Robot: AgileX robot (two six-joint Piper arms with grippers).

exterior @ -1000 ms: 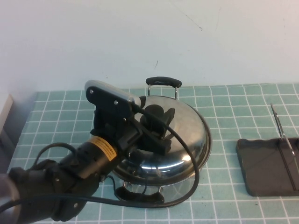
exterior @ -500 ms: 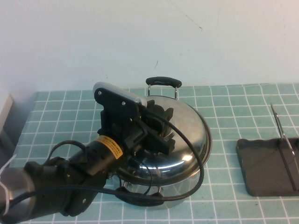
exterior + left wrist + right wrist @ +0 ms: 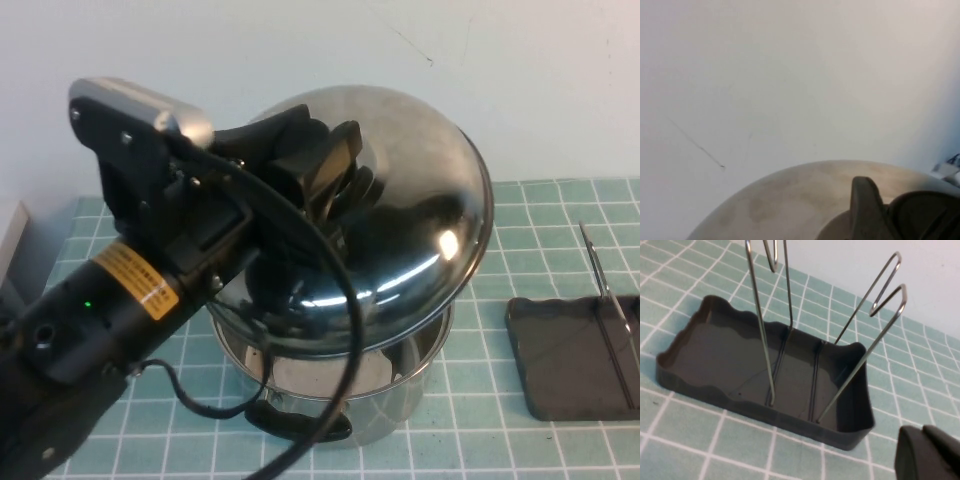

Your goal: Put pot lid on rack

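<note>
My left gripper (image 3: 330, 178) is shut on the black knob of the pot lid (image 3: 420, 200). It holds the shiny domed lid tilted in the air above the steel pot (image 3: 335, 385). In the left wrist view one finger (image 3: 867, 205) sits beside the knob (image 3: 922, 215) on the lid's dome (image 3: 785, 205). The rack (image 3: 570, 355), a dark tray with thin wire prongs, stands on the table at the right. In the right wrist view the rack (image 3: 740, 365) is close, and my right gripper (image 3: 927, 452) is shut and empty beside it.
The pot stands open on the green tiled table, with a black handle (image 3: 300, 425) at its near side. A white wall rises behind. A pale object (image 3: 10, 250) sits at the far left edge.
My left gripper has lifted the lid off the pot and tilted it up. The pot's open rim now shows below it. The rack has not moved.
</note>
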